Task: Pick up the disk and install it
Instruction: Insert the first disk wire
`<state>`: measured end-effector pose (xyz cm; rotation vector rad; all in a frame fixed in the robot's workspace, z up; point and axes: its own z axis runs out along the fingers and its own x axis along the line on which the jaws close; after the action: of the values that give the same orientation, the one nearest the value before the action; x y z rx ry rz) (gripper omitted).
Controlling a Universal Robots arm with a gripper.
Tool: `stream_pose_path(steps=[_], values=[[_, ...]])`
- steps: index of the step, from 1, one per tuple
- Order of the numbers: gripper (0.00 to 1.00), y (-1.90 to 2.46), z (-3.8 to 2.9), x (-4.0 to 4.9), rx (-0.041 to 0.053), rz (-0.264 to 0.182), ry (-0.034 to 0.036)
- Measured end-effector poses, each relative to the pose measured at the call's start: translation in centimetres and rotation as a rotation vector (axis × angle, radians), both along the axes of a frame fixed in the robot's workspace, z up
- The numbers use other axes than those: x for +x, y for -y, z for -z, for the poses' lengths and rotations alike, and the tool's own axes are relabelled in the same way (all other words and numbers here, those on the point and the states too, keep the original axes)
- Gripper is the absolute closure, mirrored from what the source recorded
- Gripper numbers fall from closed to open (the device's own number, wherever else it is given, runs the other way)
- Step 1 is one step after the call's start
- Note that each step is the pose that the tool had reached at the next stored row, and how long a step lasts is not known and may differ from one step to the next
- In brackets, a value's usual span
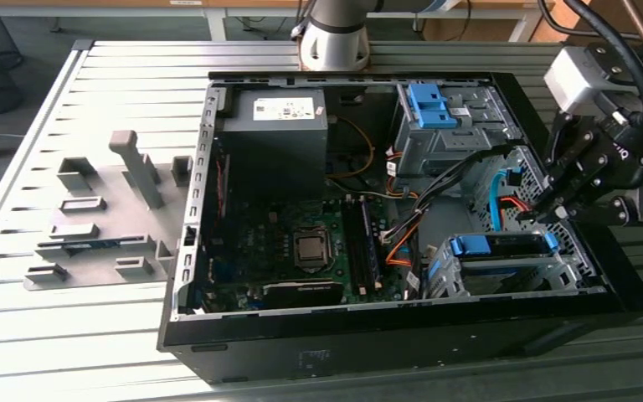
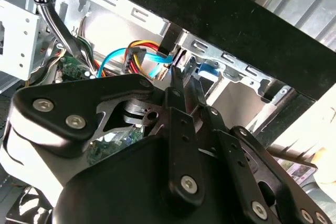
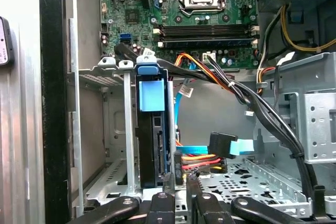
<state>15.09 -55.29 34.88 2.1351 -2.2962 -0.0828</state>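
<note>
Disk (image 3: 152,129) (in its cage) beside tool (image 3: 181,190).

The robot's arm (image 1: 338,33) has a pale silver-grey cylindrical joint housing with a dark ring at its upper edge. At the wrist sits a light grey, rounded box-like block (image 1: 585,77), and thick black cables (image 1: 621,46) run along it. Below hangs the tool (image 1: 554,208), built of matt black metal linkage bars and plates. In the second wrist view the tool (image 2: 185,85) shows flat black links with rounded ends, joined by silver screw heads and pivot pins, above a broad, smooth black housing; one white-edged curved cover sits beside them. In the first wrist view the black links carry small silver bolts (image 3: 158,196) at their pivots.
</note>
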Motion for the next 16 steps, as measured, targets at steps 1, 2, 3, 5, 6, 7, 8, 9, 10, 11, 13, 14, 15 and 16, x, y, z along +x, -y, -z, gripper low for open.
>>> stream_pose_path(steps=[1, 2, 3, 5, 6, 7, 8, 9, 10, 11, 13, 14, 15, 16], values=[[0.76, 0.00, -0.06, 0.00, 0.0006, 0.000, -0.0001], [0.76, 0.00, -0.09, 0.00, 0.0015, 0.000, -0.0001], [0.76, 0.01, -0.10, 0.00, 0.0024, 0.000, -0.0001], [0.76, 0.00, -0.15, -0.07, 0.0072, 0.000, -0.0001], [0.76, 0.00, -0.16, -0.13, 0.0110, 0.000, -0.0001], [0.76, 0.00, -0.17, -0.18, 0.0149, 0.000, -0.0001], [0.76, 0.00, -0.17, -0.23, 0.0184, 0.000, -0.0001], [0.76, 0.00, -0.17, -0.27, 0.0215, 0.000, 0.0000], [0.76, 0.00, -0.17, -0.32, 0.0242, 0.000, 0.0000], [0.76, 0.00, -0.17, -0.40, 0.0269, 0.000, 0.0000], [0.76, 0.00, -0.19, -0.59, 0.0301, 0.000, 0.0000], [0.76, 0.00, -0.20, -0.73, 0.0303, 0.000, 0.0001], [0.76, 0.00, -0.20, -0.88, 0.0304, 0.000, 0.0008], [0.76, 0.00, -0.20, -1.05, 0.0306, 0.000, 0.0014]])
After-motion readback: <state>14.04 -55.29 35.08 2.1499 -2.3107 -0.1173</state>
